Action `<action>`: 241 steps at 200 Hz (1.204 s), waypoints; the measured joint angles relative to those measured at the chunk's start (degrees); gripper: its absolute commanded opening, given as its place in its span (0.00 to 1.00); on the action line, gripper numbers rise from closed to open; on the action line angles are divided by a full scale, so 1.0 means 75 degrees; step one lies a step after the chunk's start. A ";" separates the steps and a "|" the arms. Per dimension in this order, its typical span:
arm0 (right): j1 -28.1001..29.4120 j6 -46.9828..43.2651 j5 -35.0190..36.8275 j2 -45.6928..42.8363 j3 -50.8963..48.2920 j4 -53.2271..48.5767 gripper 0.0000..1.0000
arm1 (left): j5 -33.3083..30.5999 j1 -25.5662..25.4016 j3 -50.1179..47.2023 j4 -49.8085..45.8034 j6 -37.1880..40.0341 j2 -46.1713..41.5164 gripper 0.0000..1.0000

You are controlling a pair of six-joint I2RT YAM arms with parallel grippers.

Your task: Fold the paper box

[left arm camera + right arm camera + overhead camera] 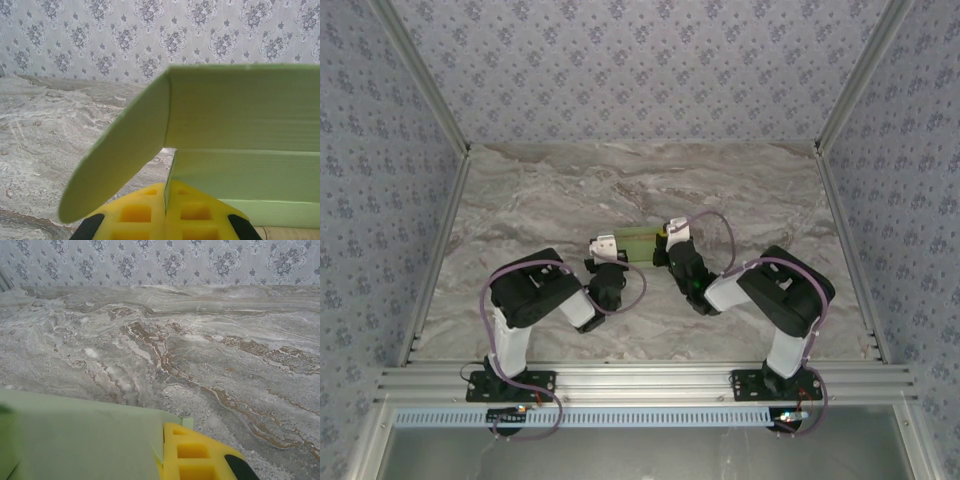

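The marble-patterned table [620, 190] was seen spread between papered walls, with the left arm [525, 300] and the right arm [780, 295] both reached inward toward its middle. Between them, near the table's centre, the paper box [638, 240] was held. Whether it rested on the surface or hung just above it could not be told.

The box was found partly formed. In the left wrist view an upright panel [240, 107] was raised above a lower panel [240, 175]. A rounded flap [120, 160] was swung outward from the upright panel's left end and was not yet tucked.

The left tool [165, 210] was closed, its yellow pads [135, 212] pressed together on a thin edge of the card. The right tool [667, 243] was set at the box's opposite end and was closed too. In its wrist view the card was seen lying against a yellow finger [195, 457], the other finger being hidden beneath the card. A pinch on the box was therefore judged likely.

The step in hand was judged to be the forming of an end wall, with the task perhaps midway. For the next move, the loose flap would need to be turned inward along its crease while the far end was steadied. Care would be called for so that the thin card was not buckled.
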 measured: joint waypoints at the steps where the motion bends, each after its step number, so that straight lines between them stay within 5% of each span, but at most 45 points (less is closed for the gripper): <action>1: 0.0003 0.0000 0.0003 0.0003 0.0000 0.0009 0.05 | 0.0000 0.0000 0.0000 0.0003 0.0000 0.0000 0.00; 241: 0.0192 0.2946 0.0632 -0.0702 0.1276 -0.3692 0.05 | -0.0032 -0.0070 0.0035 -0.0379 0.0076 -0.0189 0.00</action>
